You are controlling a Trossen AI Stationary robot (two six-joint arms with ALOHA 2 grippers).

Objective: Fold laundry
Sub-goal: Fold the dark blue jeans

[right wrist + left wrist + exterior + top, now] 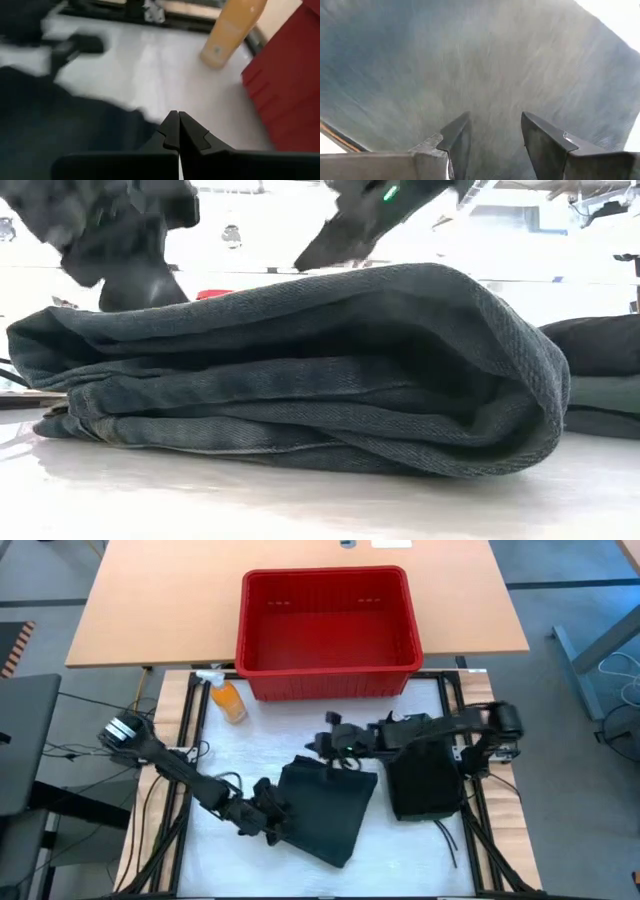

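Observation:
A dark folded garment of the laundry (330, 812) lies flat on the white table top, several layers thick in the low view (300, 370). My left gripper (272, 820) is at its left edge, fingers open, with the cloth (470, 60) filling the view beyond them (495, 142). My right gripper (328, 743) hangs shut above the garment's far edge (178, 125), holding nothing. A second stack of dark folded garments (425, 780) rests on the table to the right (600, 375). My left gripper stands open close over the left part of the folded garment, slanting down from the table's left. Nothing shows between its fingers (462, 142). I cannot tell whether the fingertips touch the cloth.
A red plastic basket (330, 680) stands at the table's far edge, its wall close in the right wrist view (290, 90). An orange bottle (228, 700) stands at the far left of the white top. Loose black cables (450, 840) trail near the right stack.

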